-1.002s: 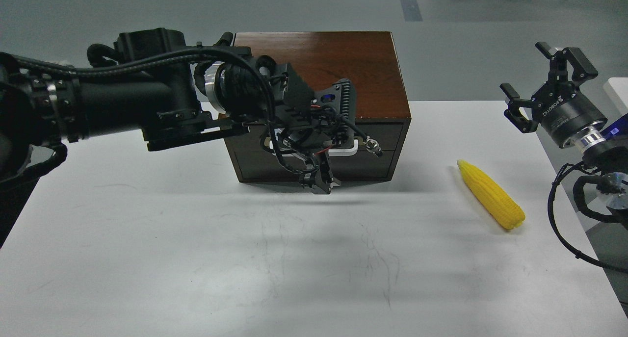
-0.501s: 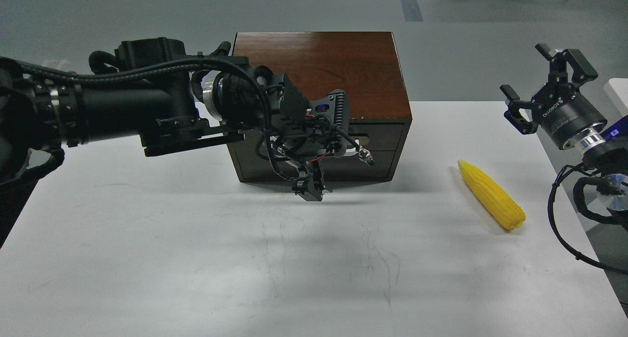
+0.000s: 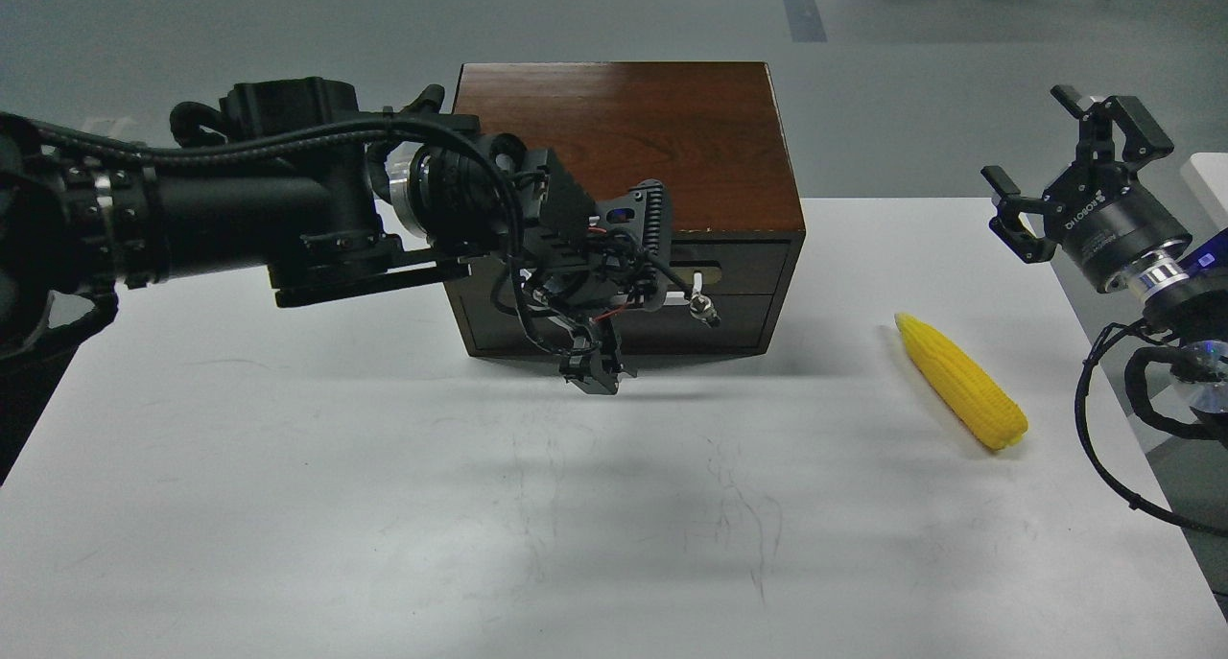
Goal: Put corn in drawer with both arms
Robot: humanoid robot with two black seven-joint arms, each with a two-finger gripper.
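Note:
The corn (image 3: 959, 381), a bright yellow cob, lies on the white table at the right, apart from both arms. The dark brown cabinet (image 3: 633, 131) stands at the back middle. Its drawer front (image 3: 743, 299) looks pushed in, and only a sliver of the white handle (image 3: 677, 296) shows. My left gripper (image 3: 595, 366) hangs right in front of the drawer front and covers most of the handle. Its fingers are dark and tangled with cables, so I cannot tell them apart. My right gripper (image 3: 1031, 136) is open and empty, held up above the table's right edge, beyond the corn.
The white table (image 3: 384, 506) runs across the view, with its right edge just past the corn. A loose cable plug (image 3: 707, 310) dangles from my left wrist in front of the drawer. Grey floor lies behind the cabinet.
My left gripper has shifted a little to the left along the drawer front and now covers more of the white handle. The corn and right arm have barely moved.

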